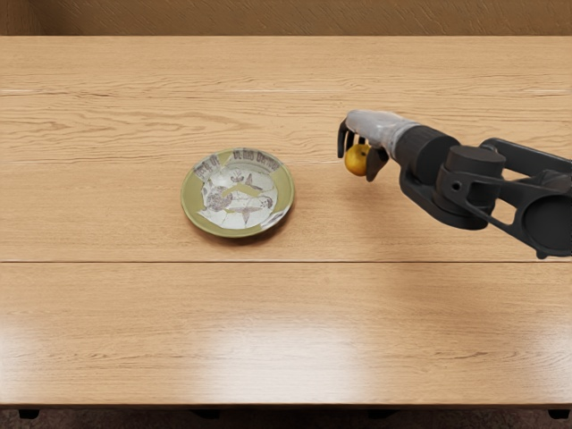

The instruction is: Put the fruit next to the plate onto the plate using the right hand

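Note:
A small yellow-orange fruit (357,159) is to the right of the plate, partly covered by my right hand (359,154). The dark fingers curl down around the fruit from above and both sides, so the hand is shut on it. I cannot tell whether the fruit rests on the table or is lifted a little. The plate (190,198) is round with an olive-green rim and a pale printed centre; it lies left of centre on the table and holds nothing. The right arm comes in from the right edge. No left arm shows.
The wooden table (286,331) fills the view, with its far edge along the top and its front edge near the bottom. A strip of bare wood separates the plate from the fruit.

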Robot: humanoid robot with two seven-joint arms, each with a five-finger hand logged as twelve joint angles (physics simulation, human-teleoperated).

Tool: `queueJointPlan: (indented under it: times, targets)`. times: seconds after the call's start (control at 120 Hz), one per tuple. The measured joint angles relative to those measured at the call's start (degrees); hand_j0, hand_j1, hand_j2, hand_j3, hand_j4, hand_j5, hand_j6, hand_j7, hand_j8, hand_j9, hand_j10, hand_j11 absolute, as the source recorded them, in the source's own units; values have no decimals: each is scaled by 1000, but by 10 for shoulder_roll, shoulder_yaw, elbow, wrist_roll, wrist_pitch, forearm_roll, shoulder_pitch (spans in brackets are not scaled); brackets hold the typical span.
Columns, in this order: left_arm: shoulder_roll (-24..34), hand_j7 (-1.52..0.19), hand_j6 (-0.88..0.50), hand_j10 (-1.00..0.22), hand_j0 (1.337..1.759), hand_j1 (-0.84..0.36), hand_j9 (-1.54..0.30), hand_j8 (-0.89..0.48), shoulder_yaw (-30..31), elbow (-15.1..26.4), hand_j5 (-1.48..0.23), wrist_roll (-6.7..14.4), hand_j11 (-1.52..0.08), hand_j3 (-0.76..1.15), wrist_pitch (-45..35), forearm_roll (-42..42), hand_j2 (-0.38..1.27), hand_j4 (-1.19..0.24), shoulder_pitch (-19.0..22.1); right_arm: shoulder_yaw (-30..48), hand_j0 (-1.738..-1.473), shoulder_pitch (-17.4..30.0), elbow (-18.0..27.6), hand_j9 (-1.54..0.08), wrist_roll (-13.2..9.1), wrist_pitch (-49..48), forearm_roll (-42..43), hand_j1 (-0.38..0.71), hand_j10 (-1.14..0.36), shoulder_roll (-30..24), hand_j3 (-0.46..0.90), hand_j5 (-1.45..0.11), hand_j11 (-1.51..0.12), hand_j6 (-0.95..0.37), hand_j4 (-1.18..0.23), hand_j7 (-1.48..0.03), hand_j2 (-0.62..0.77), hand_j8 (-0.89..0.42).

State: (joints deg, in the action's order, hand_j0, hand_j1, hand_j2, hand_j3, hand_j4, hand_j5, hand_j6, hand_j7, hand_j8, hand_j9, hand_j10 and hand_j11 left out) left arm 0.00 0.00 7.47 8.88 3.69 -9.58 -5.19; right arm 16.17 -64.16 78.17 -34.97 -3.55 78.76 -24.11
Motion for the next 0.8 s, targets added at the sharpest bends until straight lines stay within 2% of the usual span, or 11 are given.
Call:
queueJointPlan:
  times: [0.283,0.608,0.8]
  targets:
    - [0,-26,-21,-21,1658,325,-26,-21,0,0,-26,0,-26,0,0,0,4,-21,0,-11,-1657,-7,0,-942,1,2,28,266,-658,51,1,-939,-949,-464,-674,-904,275,-429]
    - [0,-26,-21,-21,1658,325,-26,-21,0,0,-26,0,-26,0,0,0,4,-21,0,-8,-1658,-9,-1,-948,49,11,36,295,-656,92,1,-951,-954,-462,-665,-903,351,-427]
    - [0,-26,-21,-21,1658,325,-26,-21,0,0,-27,0,-26,0,0,0,4,-21,0,-7,-1657,-8,-11,-939,58,18,37,267,-657,110,1,-935,-946,-464,-671,-900,269,-429]
